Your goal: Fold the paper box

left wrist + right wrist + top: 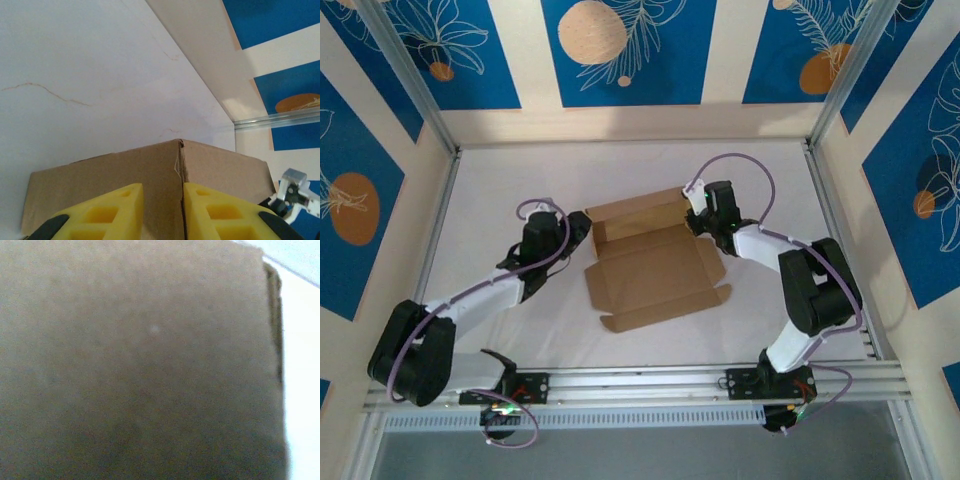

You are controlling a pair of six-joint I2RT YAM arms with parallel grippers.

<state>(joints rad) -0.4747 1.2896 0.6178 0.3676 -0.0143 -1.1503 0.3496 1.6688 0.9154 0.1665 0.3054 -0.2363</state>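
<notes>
Left gripper [582, 220] and right gripper [697, 223] sat at the box's [655, 275] 2 rear corners. Whether either was clenched, I could not tell.

Overhead view from the near edge, wrist views close against the shared paper box [655, 262]

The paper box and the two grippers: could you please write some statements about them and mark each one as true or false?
1. The paper box lies on the white table. True.
2. The paper box is completely shut. False: it is open, and its near flap lies flat.
3. The left gripper is at the far left corner of the paper box. True.
4. The right gripper is far away from the paper box. False: it is at its far right corner.
</notes>
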